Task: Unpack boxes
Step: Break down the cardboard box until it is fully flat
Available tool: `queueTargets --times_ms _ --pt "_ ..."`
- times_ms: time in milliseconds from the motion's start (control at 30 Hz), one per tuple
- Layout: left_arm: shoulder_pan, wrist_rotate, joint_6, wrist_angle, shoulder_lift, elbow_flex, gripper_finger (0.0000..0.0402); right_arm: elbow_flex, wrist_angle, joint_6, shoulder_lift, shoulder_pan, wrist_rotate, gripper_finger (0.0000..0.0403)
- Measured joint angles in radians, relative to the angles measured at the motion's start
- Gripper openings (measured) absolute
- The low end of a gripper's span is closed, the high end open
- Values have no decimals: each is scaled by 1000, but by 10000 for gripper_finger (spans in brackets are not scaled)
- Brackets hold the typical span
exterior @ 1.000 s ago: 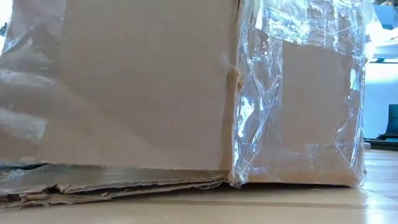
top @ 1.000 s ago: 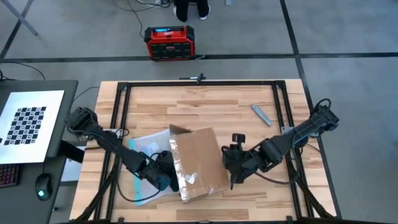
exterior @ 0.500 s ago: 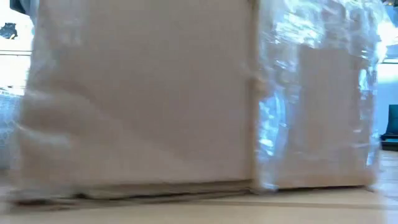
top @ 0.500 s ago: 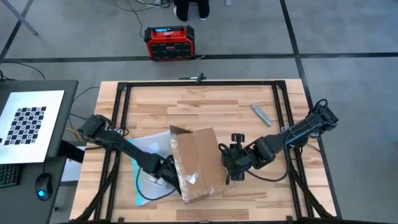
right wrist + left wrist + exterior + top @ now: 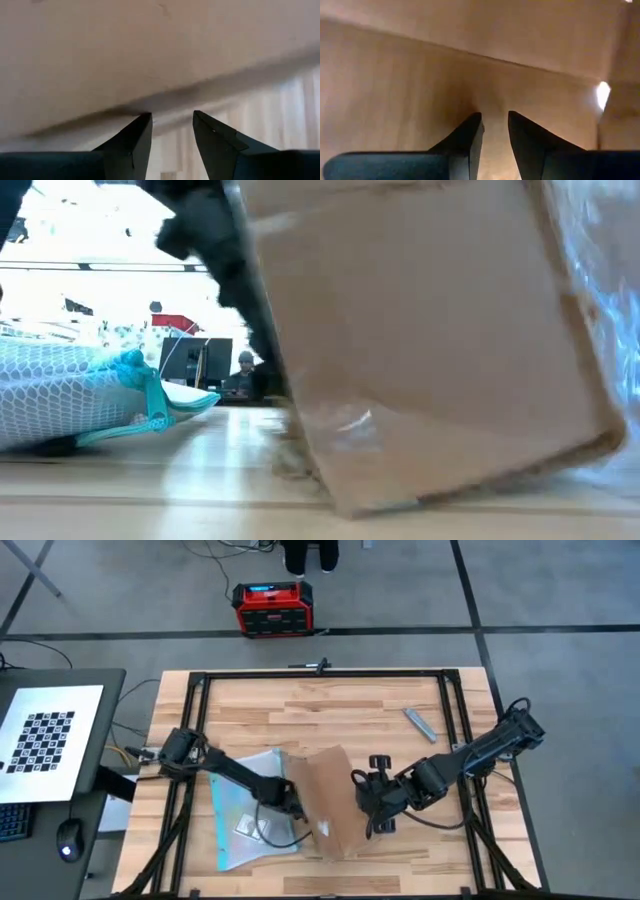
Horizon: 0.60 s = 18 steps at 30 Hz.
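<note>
A: Step?

B: Tipping the cardboard box [image 5: 328, 802] to get at the inside, I'd say. It's near the table's [image 5: 340, 710] front edge, about the middle, standing tilted between the two arms. The low view shows it raised on one bottom edge, leaning.

A: Left gripper?

B: Left gripper [image 5: 494, 131] is at the box's left side. Its wrist view shows only cardboard walls and a fold close around it, so it looks to be inside the box or pressed against a flap. Fingers [image 5: 465, 137] have a narrow gap, nothing between them.

A: Right?

B: Right gripper [image 5: 171, 131] is raised at the box's right side, its tips well above the wood. Also a narrow gap, holding nothing (so it's bracing or pushing, not gripping).

A: How does the box look?

B: Plain brown corrugated, worn. Shiny clear tape on the right-hand face in the low view, crumpled. Some frayed scraps sit by the lower corner. I can't tell which flaps are open.

A: Anything else?

B: Clear teal-edged pouch [image 5: 245, 820] with white mesh lies flat just left of the box, under the left arm. A small grey bar [image 5: 418, 724] lies well apart, toward the back right.

A: Next move?

B: My guess is it needs the right gripper to steady the box while the left reaches for whatever's inside. Contents aren't visible, so I can't say if anything's left. The box is balanced on an edge and could topple.
</note>
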Motion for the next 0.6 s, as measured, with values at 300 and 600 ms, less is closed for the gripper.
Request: queueTargets --times_ms 300,600 --pt "110 -25 195 96 45 159 81 181 -229 -67 -6 -17 19 138" --pt "123 54 244 -5 31 216 81 283 -443 -6 -2 -62 43 138"
